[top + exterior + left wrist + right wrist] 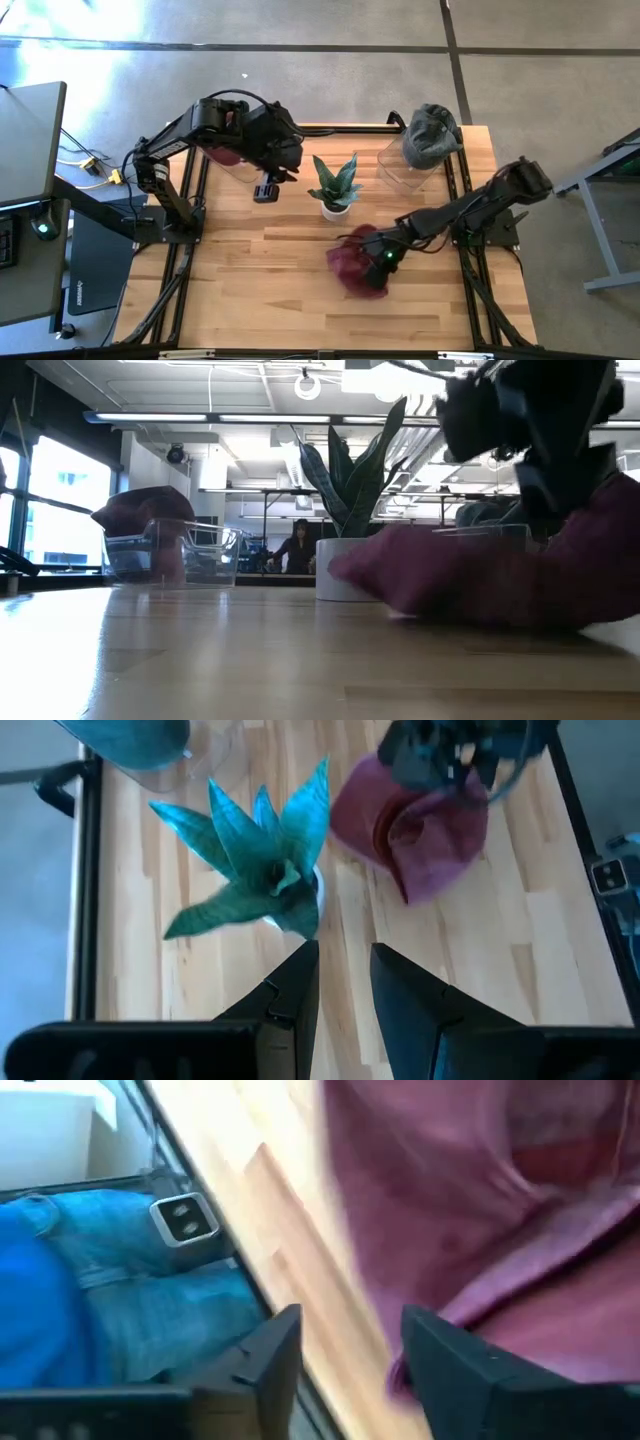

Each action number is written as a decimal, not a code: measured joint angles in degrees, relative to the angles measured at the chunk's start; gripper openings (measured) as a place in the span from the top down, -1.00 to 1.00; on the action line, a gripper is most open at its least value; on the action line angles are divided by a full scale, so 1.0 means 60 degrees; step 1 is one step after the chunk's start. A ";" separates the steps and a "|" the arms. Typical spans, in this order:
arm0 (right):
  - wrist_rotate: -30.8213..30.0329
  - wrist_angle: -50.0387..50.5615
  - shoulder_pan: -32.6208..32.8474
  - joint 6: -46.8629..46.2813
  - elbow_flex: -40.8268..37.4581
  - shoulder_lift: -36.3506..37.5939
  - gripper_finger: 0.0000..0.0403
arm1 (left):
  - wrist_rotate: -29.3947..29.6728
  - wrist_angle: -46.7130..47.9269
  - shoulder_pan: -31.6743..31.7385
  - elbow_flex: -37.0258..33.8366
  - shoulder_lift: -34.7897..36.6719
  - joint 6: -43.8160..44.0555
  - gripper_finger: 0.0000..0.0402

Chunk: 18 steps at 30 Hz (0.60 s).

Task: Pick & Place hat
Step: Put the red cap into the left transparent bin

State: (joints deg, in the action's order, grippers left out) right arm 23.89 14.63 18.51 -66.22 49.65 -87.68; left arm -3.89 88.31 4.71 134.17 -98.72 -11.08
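Maroon cloth marks the hat (358, 265), which lies crumpled on the table (260, 290) in front of the plant (335, 185), toward the right side. The right gripper (385, 258) is down at the hat's right edge; its wrist view shows its fingers (450, 1370) apart with nothing between them, the fabric just ahead and the bare wood showing in the gap. The left gripper (266, 190) hangs above the table beside the plant, fingers parted and empty, waiting.

The step in hand appears to be the grasp. To do it well, the right gripper should push forward until a fold of the hat sits fully between the fingers, then close low, near the wood, so the soft cloth does not slide out. A bin (410, 165) to the right of the plant already holds a grey hat (430, 135), and seems a likely drop point; lifting high enough to clear the plant's leaves would avoid a snag.
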 joint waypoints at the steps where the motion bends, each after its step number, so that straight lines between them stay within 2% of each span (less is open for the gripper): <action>1: 0.0097 0.0136 -0.0019 -0.0089 0.0003 0.0191 0.14 | -0.0013 0.0113 0.0000 0.0000 0.0000 0.0058 0.57; 5: -0.0138 0.0719 0.0260 -0.0647 0.0003 0.0989 -0.06 | 0.0154 0.0285 0.0000 0.0000 0.0000 0.0357 0.57; 10: -0.2262 0.0796 0.0796 -0.0684 0.0006 0.1366 -0.10 | -0.0328 0.0224 0.0004 -0.0208 0.0621 0.0580 0.57; 14: -0.3538 0.0445 0.0510 0.0096 0.0184 0.1220 -0.06 | 0.0036 0.0041 0.0004 -0.1204 0.1282 0.0856 0.57; 18: -0.3589 0.0875 -0.0003 0.0587 0.0265 0.0689 0.00 | 0.0181 -0.0388 0.0018 -0.2509 0.1710 0.1248 0.57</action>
State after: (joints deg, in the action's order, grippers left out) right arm 2.36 19.87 18.49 -62.70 51.24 -83.54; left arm -2.80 85.98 4.82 119.11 -88.45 -3.60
